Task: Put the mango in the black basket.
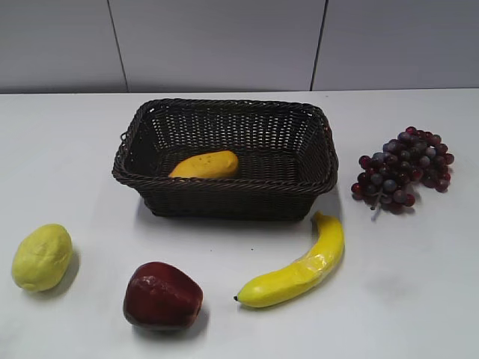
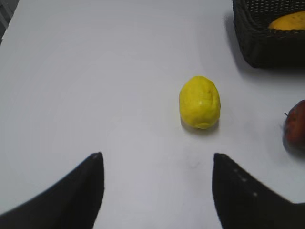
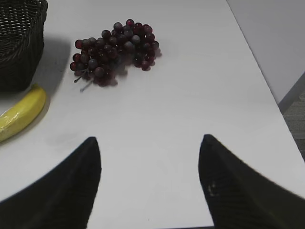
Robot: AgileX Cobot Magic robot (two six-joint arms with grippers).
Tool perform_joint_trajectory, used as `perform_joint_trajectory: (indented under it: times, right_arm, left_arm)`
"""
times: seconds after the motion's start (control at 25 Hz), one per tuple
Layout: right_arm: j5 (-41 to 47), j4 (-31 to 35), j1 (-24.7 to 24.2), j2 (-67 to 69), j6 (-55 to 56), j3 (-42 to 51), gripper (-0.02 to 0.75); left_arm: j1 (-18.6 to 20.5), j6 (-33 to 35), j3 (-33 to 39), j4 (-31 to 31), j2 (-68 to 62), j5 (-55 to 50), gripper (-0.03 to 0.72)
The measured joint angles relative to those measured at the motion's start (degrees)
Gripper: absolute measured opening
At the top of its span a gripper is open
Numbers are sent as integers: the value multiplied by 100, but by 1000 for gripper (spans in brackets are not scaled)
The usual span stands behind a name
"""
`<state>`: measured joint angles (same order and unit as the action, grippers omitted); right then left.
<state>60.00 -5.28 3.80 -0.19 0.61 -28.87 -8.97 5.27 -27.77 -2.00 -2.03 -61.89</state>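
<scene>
The black basket (image 1: 224,161) sits in the middle of the white tabletop (image 1: 419,284), and everything else is placed around it. In front of the basket and far to its left lies a yellow lemon (image 1: 42,256). A dark red apple (image 1: 162,295) sits in front of the basket, a bit to its left. The mango (image 1: 205,165) lies inside the basket, on the bottom, toward the left side. A banana (image 1: 298,266) lies just in front of the basket's right corner. A bunch of grapes (image 1: 404,169) rests to the right of the basket.

The left gripper (image 2: 157,191) is wide open and holds nothing; it hangs over bare tabletop near the lemon. The right gripper (image 3: 150,183) is wide open and empty too, over the tabletop near the grapes and banana.

The mango is already in the basket, so the job looks done. Nothing more needs picking up; I think the arms only need to keep clear of the fruit.
</scene>
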Motion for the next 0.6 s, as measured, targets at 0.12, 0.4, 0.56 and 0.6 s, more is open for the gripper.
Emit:
perform_joint_trajectory:
  times: [0.12,0.4,0.56,0.6]
  right_arm:
    - [0,0,0,0,0,0,498]
    - [0,1,0,0,0,0,498]
    - [0,1,0,0,0,0,498]
    - [0,1,0,0,0,0,498]
  left_arm:
    - [71,0,0,5,167,0,525]
    - [530,-5,6,17,237,-1,525]
    - [577,-5,11,17,237,-1,525]
    - [577,-5,11,17,237,-1,525]
